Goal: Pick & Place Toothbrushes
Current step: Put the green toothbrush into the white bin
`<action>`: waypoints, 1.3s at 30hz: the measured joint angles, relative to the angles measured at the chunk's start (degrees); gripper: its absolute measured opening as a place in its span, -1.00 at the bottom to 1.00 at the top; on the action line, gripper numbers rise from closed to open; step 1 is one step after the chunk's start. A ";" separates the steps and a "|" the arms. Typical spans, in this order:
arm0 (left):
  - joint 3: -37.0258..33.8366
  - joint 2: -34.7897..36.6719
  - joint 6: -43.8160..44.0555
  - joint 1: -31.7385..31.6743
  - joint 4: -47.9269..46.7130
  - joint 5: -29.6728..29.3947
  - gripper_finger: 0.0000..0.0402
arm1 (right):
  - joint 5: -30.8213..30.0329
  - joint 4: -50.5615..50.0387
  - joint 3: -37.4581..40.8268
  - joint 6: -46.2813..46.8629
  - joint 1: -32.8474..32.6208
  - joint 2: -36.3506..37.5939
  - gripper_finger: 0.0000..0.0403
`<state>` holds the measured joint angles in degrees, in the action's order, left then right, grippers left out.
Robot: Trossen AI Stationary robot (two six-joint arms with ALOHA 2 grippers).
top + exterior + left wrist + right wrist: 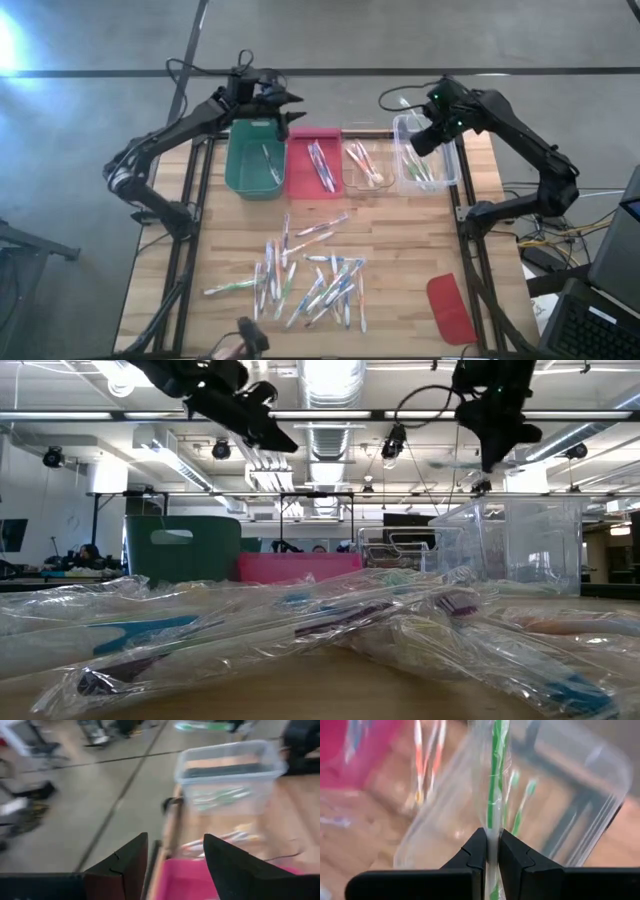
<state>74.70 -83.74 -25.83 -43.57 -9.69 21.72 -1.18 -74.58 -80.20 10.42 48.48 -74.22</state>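
Right end effector (491,851) clamps a green-striped, plastic-wrapped toothbrush (495,780) above the clear bin (600,780); left end effector (175,862) gapes.

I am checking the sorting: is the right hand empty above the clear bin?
No, the right hand is shut on a green toothbrush in clear wrapping, held over the clear bin.
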 joint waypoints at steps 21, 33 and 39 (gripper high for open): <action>-12.14 16.05 -8.68 -0.37 3.33 -10.36 -0.03 | 0.95 -9.15 4.70 4.37 4.14 -3.78 -0.88; -15.02 16.26 -9.78 -0.46 4.98 -10.52 -0.03 | 0.84 0.20 14.90 5.57 5.10 -4.04 -0.88; -15.02 16.28 -9.78 -0.46 5.09 -10.52 -0.03 | 0.99 2.33 18.76 4.26 6.94 -5.37 -0.85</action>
<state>59.68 -67.46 -35.62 -44.03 -4.60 11.20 -0.19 -72.26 -61.45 14.69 55.41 -79.59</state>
